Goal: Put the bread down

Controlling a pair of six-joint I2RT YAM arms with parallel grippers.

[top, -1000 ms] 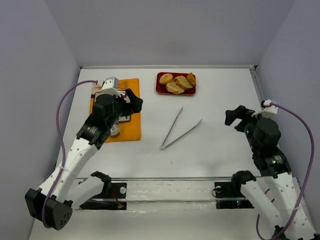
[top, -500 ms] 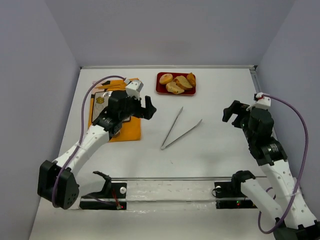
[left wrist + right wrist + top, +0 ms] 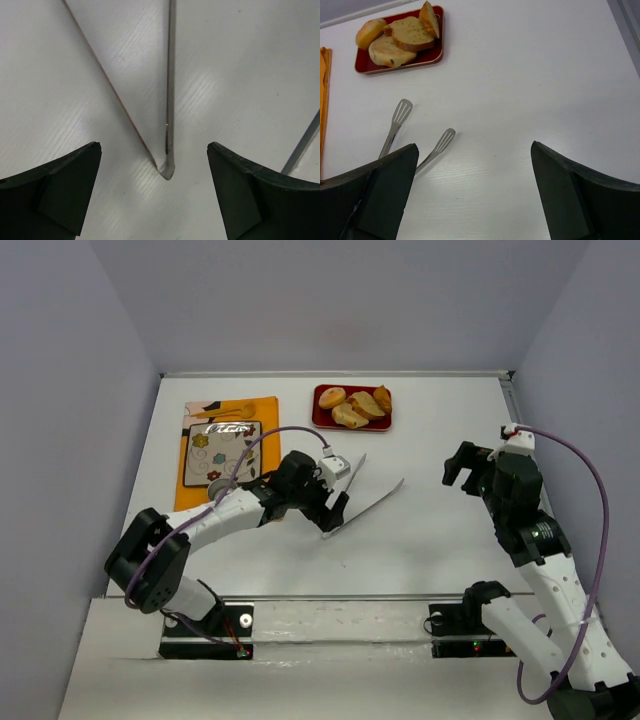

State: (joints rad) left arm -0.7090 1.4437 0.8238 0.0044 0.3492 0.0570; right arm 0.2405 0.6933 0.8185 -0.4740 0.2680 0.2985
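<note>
**Top view.** The metal tongs [image 3: 365,495] lie open in a V on the white table [image 3: 440,420]; the left gripper [image 3: 334,506] sits low over their hinged end, jaws spread wide; the bread [image 3: 352,405] lies in the red tray [image 3: 318,412] beyond the tongs' tips and apart from them; an orange mat [image 3: 200,495] bearing a flowered plate [image 3: 220,453] lies to the left of the tongs; the right gripper [image 3: 462,472] hangs well to the right of the tongs, holding nothing.

**Left wrist view.** The dark fingers [image 3: 60,190] stand on either side of the tongs' bend, touching neither arm (the bend lies on the table in the gap between them).

**Right wrist view.** The jaws are parted wide with only bare table between them; the tongs' slotted tips lie ahead to the left; the bread, a roll and several slices, rests in the tray beyond the tips.
</note>
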